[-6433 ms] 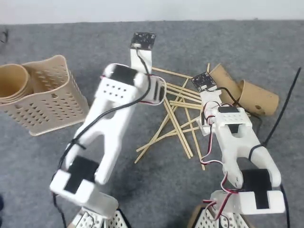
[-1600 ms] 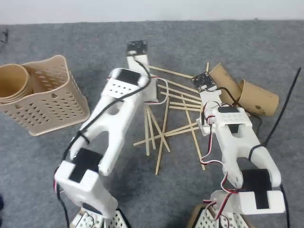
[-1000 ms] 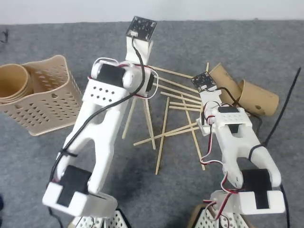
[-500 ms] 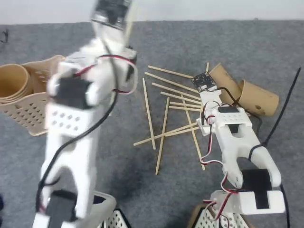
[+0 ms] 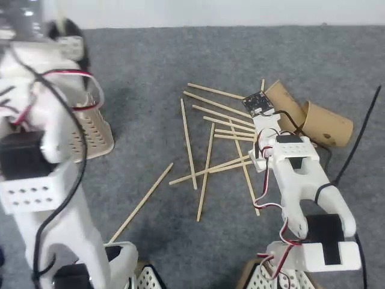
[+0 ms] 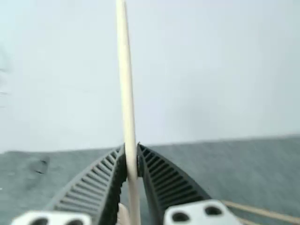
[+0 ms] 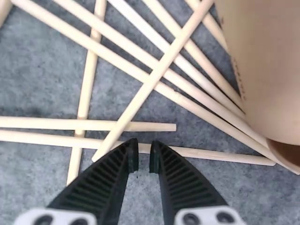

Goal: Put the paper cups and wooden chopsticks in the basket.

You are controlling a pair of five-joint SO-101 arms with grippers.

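Left wrist view: we see the left gripper (image 6: 131,149), its fingers pinching the held chopstick (image 6: 123,70), which stands upright between them and rises past their tips.
Basket: the basket (image 5: 91,129) sits far left, partly under the left arm (image 5: 36,156).
Stray chopstick: it (image 5: 141,203) lies slantwise on the grey counter (image 5: 150,72), apart from the heap.
Heap of chopsticks: they (image 5: 210,150) lie crossed mid-counter.
Right gripper: its (image 7: 140,161) fingers are nearly pressed together with nothing between, the tips over crossed sticks.
Paper cups: we find them (image 5: 328,125) on their sides, far right.

Grey carpet (image 5: 150,90), white wall (image 5: 240,12), black cable (image 5: 362,123)
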